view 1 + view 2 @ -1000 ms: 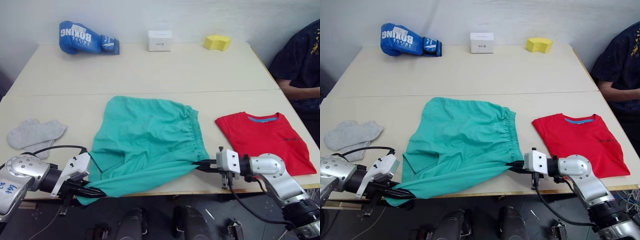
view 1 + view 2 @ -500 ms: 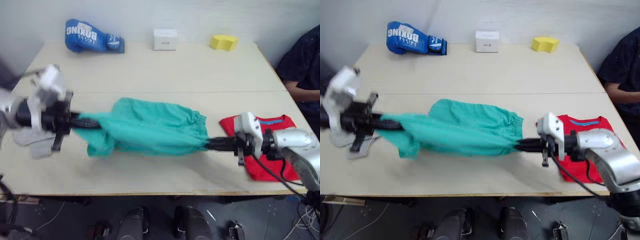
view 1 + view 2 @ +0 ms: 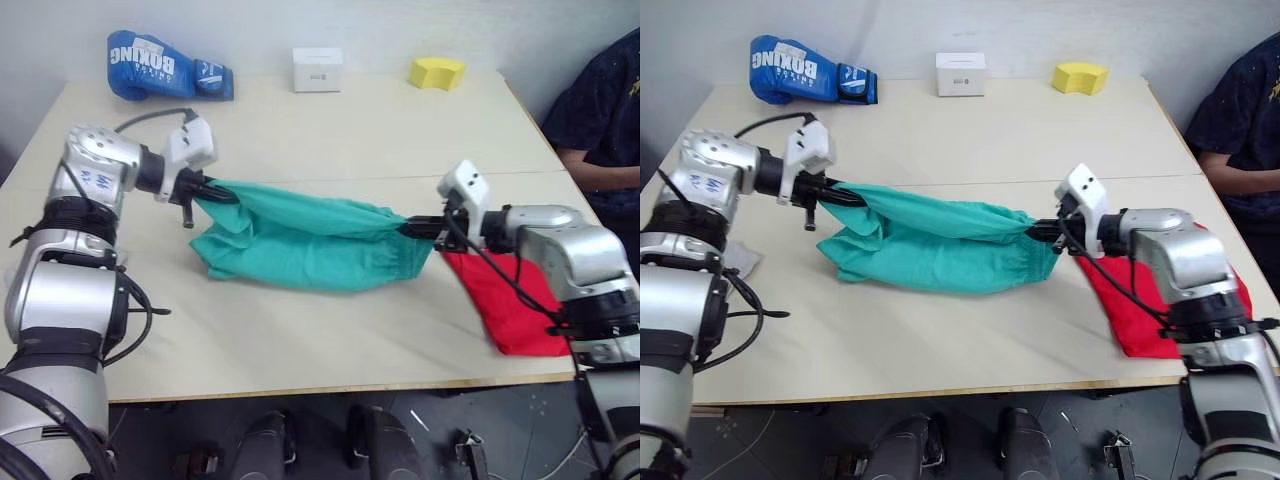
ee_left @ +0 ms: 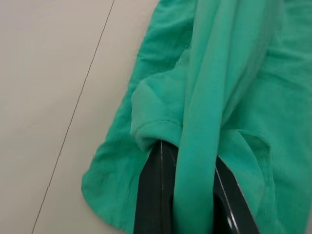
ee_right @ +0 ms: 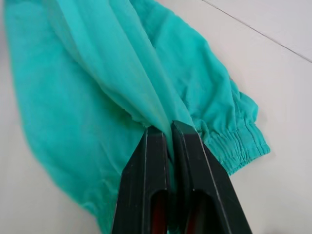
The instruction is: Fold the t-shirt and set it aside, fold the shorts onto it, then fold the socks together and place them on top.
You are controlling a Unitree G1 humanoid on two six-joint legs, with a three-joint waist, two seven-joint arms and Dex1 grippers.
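The teal-green shorts [image 3: 310, 245] hang stretched between my two grippers over the middle of the table, their lower fold resting on it. My left gripper [image 3: 205, 188] is shut on the shorts' left end, with cloth draped over its fingers [image 4: 151, 195]. At the gathered waistband end, my right gripper [image 3: 415, 227] is shut on the cloth, its fingers [image 5: 146, 185] pressed together. The folded red t-shirt [image 3: 510, 300] lies at the right, partly hidden behind my right arm. A bit of the light grey socks [image 3: 747, 262] peeks out beside my left arm.
Along the far edge of the table [image 3: 300, 340] sit a blue boxing glove [image 3: 165, 62], a small white box [image 3: 317, 68] and a yellow sponge [image 3: 436, 71]. A person in dark clothes [image 3: 600, 120] sits at the table's right side.
Both grippers have lifted the shorts' near edge from the table's front and carried it up and away toward the far side. The shorts have gone from lying flat to bunched.
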